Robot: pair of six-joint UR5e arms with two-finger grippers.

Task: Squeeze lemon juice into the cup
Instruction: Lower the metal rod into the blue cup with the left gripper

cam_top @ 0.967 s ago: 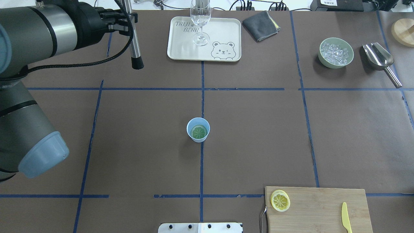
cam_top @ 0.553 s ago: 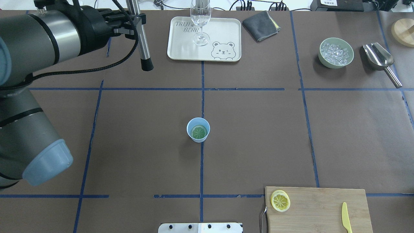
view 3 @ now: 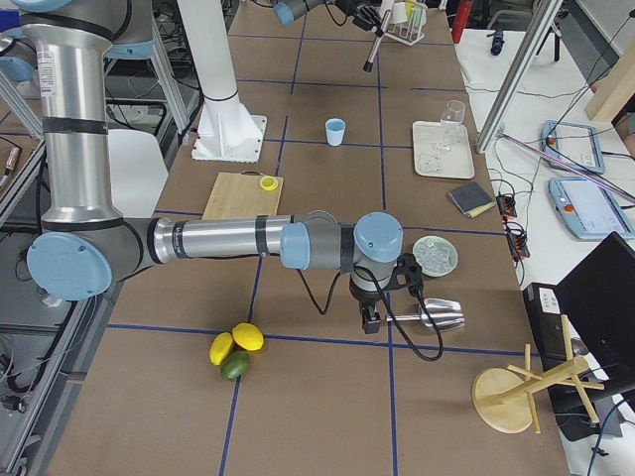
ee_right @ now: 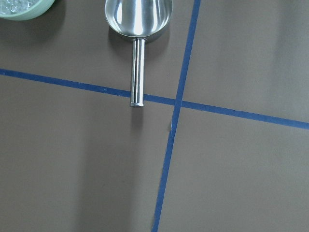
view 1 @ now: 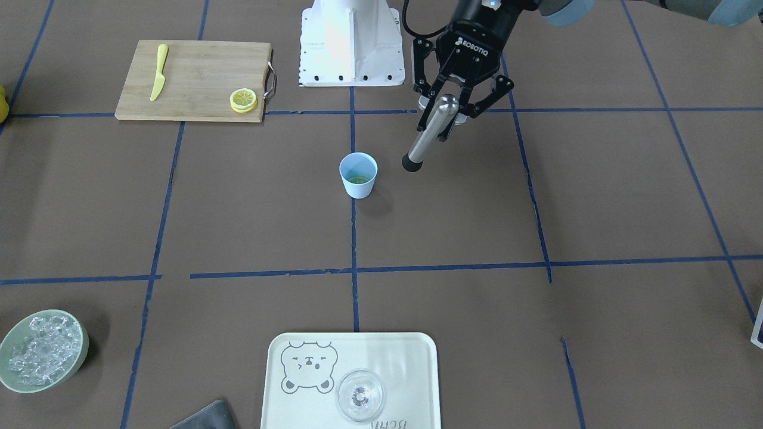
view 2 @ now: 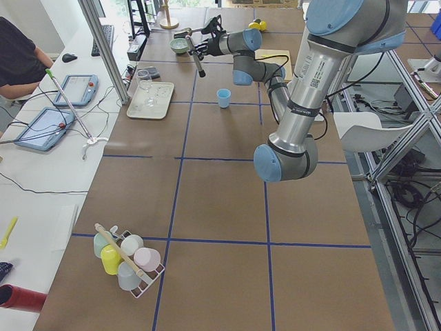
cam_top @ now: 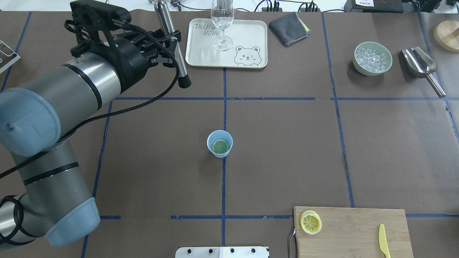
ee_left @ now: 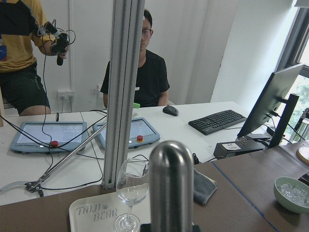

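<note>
The light-blue cup (cam_top: 219, 143) stands upright at the table's middle, with a round green slice (cam_top: 220, 146) lying inside; it also shows in the front view (view 1: 358, 174). The lemon slice (cam_top: 310, 222) lies on the far-left corner of the wooden cutting board (cam_top: 355, 229), far from both grippers. My left gripper (cam_top: 168, 43) is shut on a metal muddler (cam_top: 174, 53) with a black tip, held in the air to the far left of the cup. My right gripper (view 3: 370, 325) hangs over the table near the scoop; it is open.
A cream tray (cam_top: 200, 53) holds a wine glass (cam_top: 222, 25) at the back. A grey cloth (cam_top: 289, 28), a bowl of ice (cam_top: 372, 58) and a metal scoop (cam_top: 421, 66) lie at the back right. A yellow knife (cam_top: 383, 240) lies on the board.
My left arm has swung right and nearer the cup, carrying the muddler; its black tip has moved right and slightly toward me. The cup and the lemon slice have not moved.
</note>
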